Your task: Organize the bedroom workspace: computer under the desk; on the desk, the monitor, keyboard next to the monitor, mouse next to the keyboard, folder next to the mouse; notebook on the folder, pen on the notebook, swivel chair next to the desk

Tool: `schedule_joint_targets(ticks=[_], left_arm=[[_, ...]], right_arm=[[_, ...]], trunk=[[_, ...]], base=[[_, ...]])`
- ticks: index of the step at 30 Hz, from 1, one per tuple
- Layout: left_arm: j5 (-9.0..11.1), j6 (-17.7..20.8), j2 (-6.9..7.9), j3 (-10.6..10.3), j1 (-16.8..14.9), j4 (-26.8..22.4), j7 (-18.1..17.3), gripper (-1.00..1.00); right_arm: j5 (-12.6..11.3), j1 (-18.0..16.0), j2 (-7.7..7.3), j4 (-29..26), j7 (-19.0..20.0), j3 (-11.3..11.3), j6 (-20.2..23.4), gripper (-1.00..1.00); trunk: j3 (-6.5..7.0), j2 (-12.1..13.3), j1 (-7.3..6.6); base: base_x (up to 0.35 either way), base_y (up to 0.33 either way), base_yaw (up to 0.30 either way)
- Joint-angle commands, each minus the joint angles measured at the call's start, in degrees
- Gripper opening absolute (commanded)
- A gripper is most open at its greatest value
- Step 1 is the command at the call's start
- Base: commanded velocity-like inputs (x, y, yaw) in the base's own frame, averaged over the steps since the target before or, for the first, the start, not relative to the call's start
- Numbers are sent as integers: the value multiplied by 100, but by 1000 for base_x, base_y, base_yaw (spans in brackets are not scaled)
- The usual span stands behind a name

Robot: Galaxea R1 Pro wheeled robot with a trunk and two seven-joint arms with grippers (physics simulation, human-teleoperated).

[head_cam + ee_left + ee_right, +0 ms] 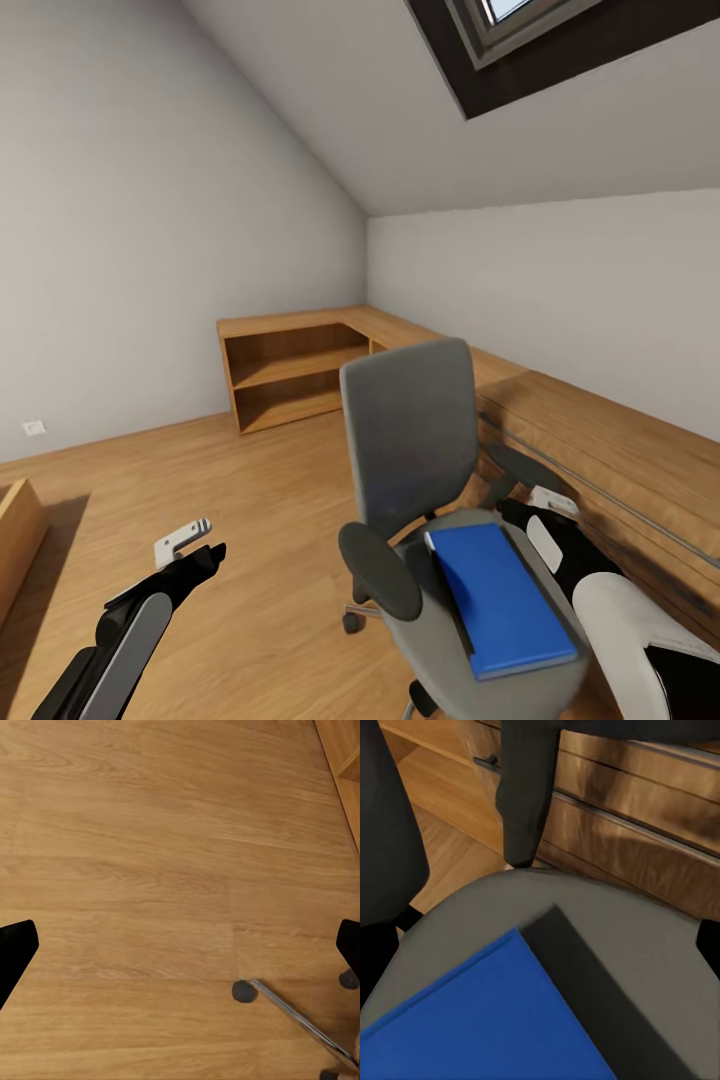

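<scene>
The swivel chair (410, 440), grey with black armrests, stands in the middle of the wood floor, turned toward me. The bright blue folder (505, 600) lies flat on its seat. My right gripper (542, 508) hovers at the seat's right side by the armrest. In the right wrist view it (540, 960) is open over the grey seat (645, 945), close above the corner of the folder (487, 1020). My left gripper (198, 545) hangs open and empty over bare floor left of the chair, and a chair castor (243, 991) lies below it.
Low wooden open shelving (290, 370) runs along the far corner. A wooden chest with long bar handles (620, 470) stands right behind the chair. Another wooden piece (15, 530) pokes in at the left edge. Open floor stretches to the left.
</scene>
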Motion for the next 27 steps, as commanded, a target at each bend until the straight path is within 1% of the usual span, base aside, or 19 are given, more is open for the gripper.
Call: schedule_joint_targets(ticks=[1,9,11,13,15,16,17,18,21,24,27], left_arm=[[58,1,6,-13,-4,-8,59,100],[52,8,6,-13,-4,-12,56,100],[48,13,6,-13,-4,-27,53,100],[46,23,8,-13,-4,-36,52,100],[44,54,11,-13,-4,-66,51,100],[44,59,12,-13,-4,-79,51,100],[44,67,13,-13,-4,-114,51,100],[43,69,11,-13,-4,-135,51,100],[43,75,13,-13,-4,-189,54,100],[43,77,14,-12,-4,-218,55,100],[43,75,14,-13,-4,-239,58,100]], right_arm=[[-58,-2,0,-11,-26,7,32,100],[-58,-2,2,-6,-105,108,95,100],[-57,-2,22,-6,-113,172,158,100],[-48,0,80,-7,-116,256,188,100],[7,3,232,-16,-119,512,202,100],[23,4,259,-16,-119,585,201,100],[47,5,297,-17,-120,717,186,100],[56,5,310,-18,-120,773,172,100],[72,6,327,-13,-121,883,82,100],[76,7,329,-6,-121,937,-66,100],[79,9,322,4,-121,968,-299,100]], trunk=[[-6,-3,0],[-6,-3,0],[-6,-3,0],[-6,-3,0],[-6,-3,0],[-6,-3,0],[-6,-3,0],[-6,-3,0],[-6,-3,0],[-6,-3,0],[-60,-123,66]], base=[[61,0,0],[142,0,0],[48,0,0],[31,0,0],[14,0,0],[9,0,0],[6,0,0],[5,0,0],[3,0,0],[2,0,0],[0,0,0]])
